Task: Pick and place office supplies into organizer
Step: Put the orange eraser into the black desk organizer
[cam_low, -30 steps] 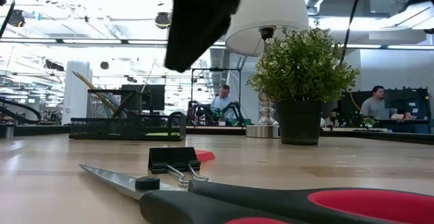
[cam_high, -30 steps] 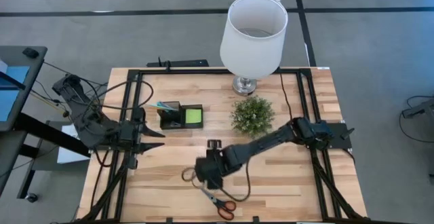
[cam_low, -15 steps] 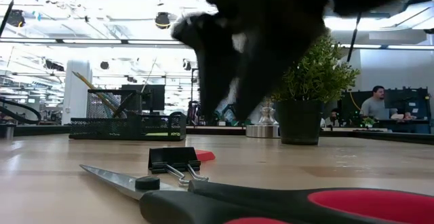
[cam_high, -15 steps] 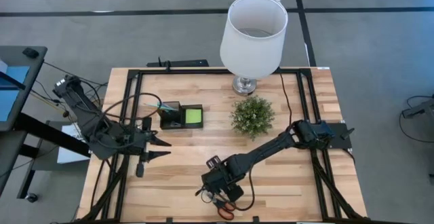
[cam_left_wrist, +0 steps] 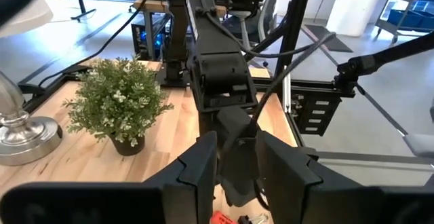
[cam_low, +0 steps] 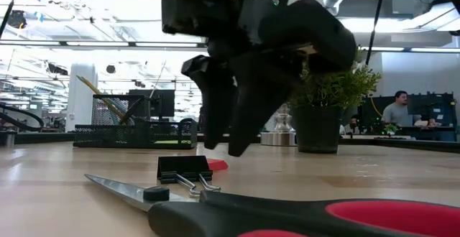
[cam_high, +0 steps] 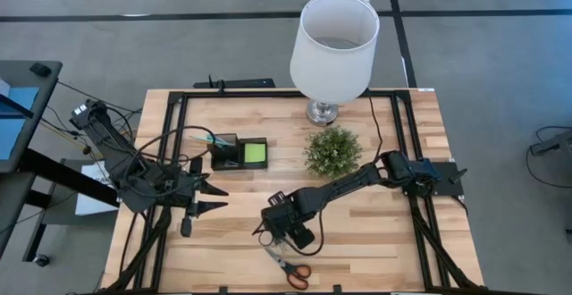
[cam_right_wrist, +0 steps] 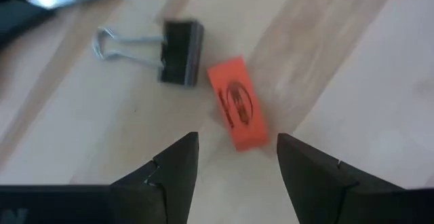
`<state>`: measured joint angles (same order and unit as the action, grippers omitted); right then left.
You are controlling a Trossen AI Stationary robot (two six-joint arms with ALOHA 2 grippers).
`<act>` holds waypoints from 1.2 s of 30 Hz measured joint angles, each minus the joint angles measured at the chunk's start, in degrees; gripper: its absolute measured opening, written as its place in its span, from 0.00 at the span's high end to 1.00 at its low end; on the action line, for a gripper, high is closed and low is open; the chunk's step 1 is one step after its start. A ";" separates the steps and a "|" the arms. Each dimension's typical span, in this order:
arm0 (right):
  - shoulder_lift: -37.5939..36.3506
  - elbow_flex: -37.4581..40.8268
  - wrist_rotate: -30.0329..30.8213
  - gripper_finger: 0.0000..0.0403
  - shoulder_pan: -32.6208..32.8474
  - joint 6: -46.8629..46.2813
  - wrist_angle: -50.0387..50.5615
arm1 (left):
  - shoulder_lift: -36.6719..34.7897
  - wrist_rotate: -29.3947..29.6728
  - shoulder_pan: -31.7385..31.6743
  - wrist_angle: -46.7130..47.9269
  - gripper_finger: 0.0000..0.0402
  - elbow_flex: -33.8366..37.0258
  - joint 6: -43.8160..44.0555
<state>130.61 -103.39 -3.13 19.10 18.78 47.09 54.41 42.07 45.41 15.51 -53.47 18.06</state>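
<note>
My right gripper hangs open over the table's near middle, fingers pointing down, their tips a little above the wood. Below it a small orange eraser lies flat on the wood, in line with the gap between the fingers. A black binder clip lies beside it with its wire handles flat on the table. The red-handled scissors lie near the front edge. The black organizer holds a lime-green pad and pens. At the left, my left gripper is raised, open and holds nothing.
A green potted plant stands behind the right arm, and a white-shaded lamp at the far edge. The scissors' blade points past the binder clip. Bare wood lies between the organizer and the eraser and clip. People sit in the room beyond.
My right gripper has come down toward the orange eraser and black clip and rolled about its wrist, staying open. My left gripper has shifted a little toward the table's near edge and rolled slightly. Nothing on the table has moved.
</note>
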 joint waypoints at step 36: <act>-1.16 20.92 -20.76 0.69 -7.37 1.17 -32.90 | -0.02 3.82 3.76 0.04 0.76 0.00 2.17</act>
<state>129.45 -82.48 -23.89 11.73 19.95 14.20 54.39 45.89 49.17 15.55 -53.47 20.23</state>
